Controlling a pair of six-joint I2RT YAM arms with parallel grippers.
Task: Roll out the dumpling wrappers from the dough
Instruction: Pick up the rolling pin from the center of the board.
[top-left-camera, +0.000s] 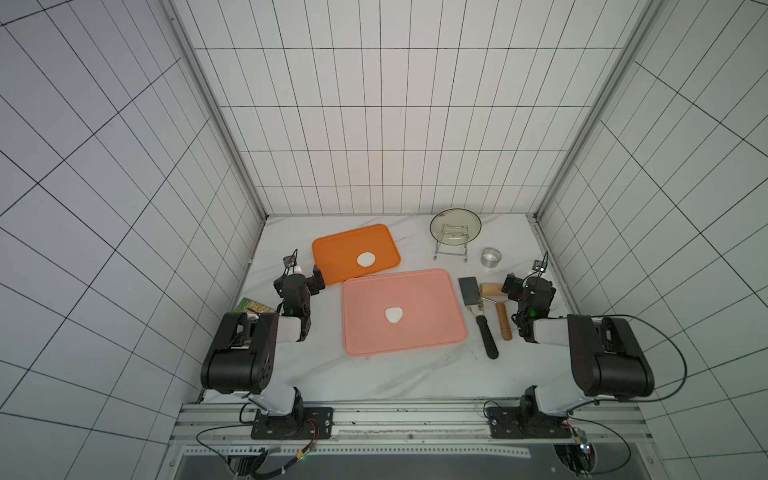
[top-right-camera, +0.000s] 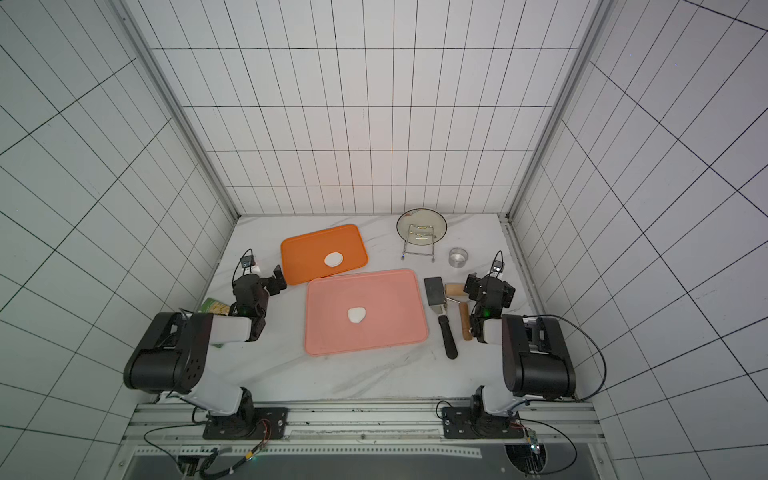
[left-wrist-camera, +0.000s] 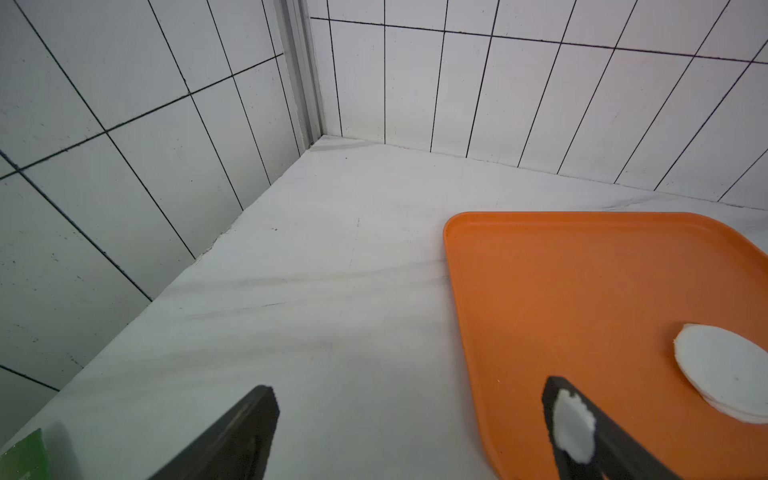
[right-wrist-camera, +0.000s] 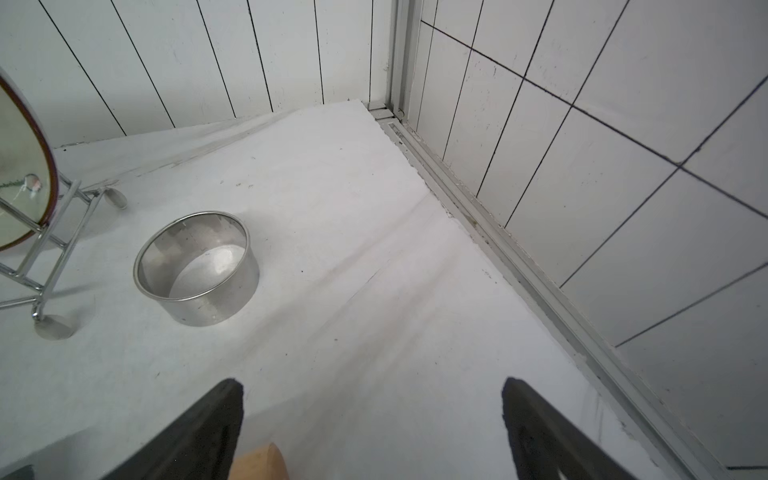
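Dough (top-left-camera: 393, 315) sits alone near the middle of the pink tray (top-left-camera: 432, 299), the container nearest the arm bases on the bench (top-left-camera: 415, 374). It is a rounded white lump with a blunt corner toward the right arm and no clear long axis. Right of that tray lie a scraper (top-left-camera: 486, 332), black handle nearward and blade away, and a wooden roller (top-left-camera: 504, 322) just beside it. The right tool (right-wrist-camera: 374, 428) hovers by the roller's head, its 2 fingers spread wide with nothing between them. The left tool (left-wrist-camera: 409, 432) straddles an edge of the orange tray (left-wrist-camera: 561, 291), equally wide and gripping nothing, though a white smear clings to 1 finger pad (left-wrist-camera: 611, 449). A green packet (top-left-camera: 255, 307) shows partly under the left arm; its print is too small to read. Farther back, the orange tray holds the wrappers (top-left-camera: 366, 259), flat round white discs; the left wrist view shows 2 stacked. Beyond the roller stands a steel ring (right-wrist-camera: 195, 266), open through to the bench. Farthest, a glass lid (top-left-camera: 455, 224) leans in a wire rack (top-left-camera: 451, 249).
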